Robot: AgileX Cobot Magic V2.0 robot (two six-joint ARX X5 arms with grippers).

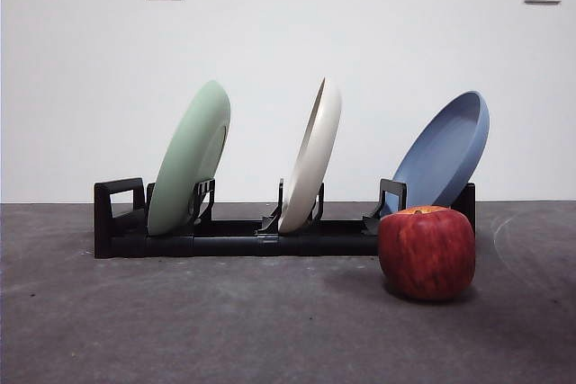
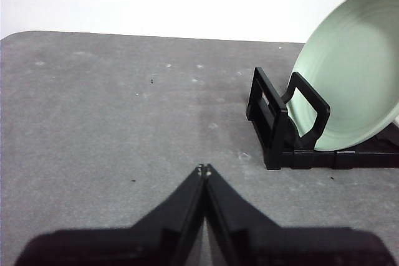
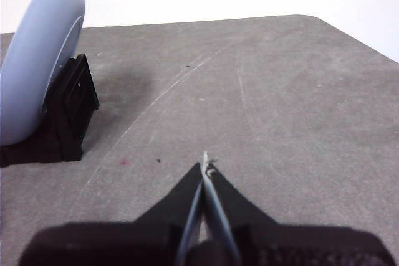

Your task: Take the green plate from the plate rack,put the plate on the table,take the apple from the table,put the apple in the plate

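Note:
The green plate (image 1: 189, 159) leans upright in the leftmost slot of the black plate rack (image 1: 234, 236), near its loop handle. The left wrist view shows the same green plate (image 2: 355, 70) and the rack's handle end (image 2: 280, 119); my left gripper (image 2: 204, 169) is shut and empty, low over the table (image 2: 106, 110), well short of the rack. The red apple (image 1: 426, 252) stands on the table (image 1: 225, 321) in front of the rack's right end. My right gripper (image 3: 206, 161) is shut and empty over bare table beside the rack's right end (image 3: 72, 107).
A cream-white plate (image 1: 310, 159) stands in the rack's middle slot and a blue plate (image 1: 445, 152) in the right one, just behind the apple. The blue plate (image 3: 34, 66) also shows in the right wrist view. A white wall with two sockets closes the back.

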